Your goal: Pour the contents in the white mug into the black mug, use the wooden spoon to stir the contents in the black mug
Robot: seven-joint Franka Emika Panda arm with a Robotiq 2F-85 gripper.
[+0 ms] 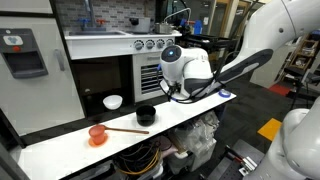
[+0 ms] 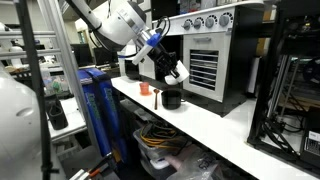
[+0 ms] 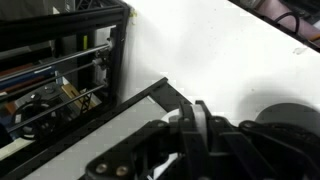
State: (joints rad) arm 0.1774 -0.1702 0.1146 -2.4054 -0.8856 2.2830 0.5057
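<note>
While hovering over worktop [image 1: 185, 110], fingers [image 3: 199, 116] pressed shut, gripping white mug; black mug [image 1: 146, 114] just beside, wooden spoon [image 1: 127, 130] nearby.

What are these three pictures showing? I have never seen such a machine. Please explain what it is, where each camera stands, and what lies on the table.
This is a single robot arm with a gripper at its end. Two pictures come from cameras standing outside the robot, in different places. The third comes from a camera on the wrist, looking past the gripper at the surface. On the white counter stand a black mug and an orange-red cup on a saucer, with a wooden spoon lying beside the cup. The gripper is shut, hangs near the black mug, and holds a white mug.
</note>
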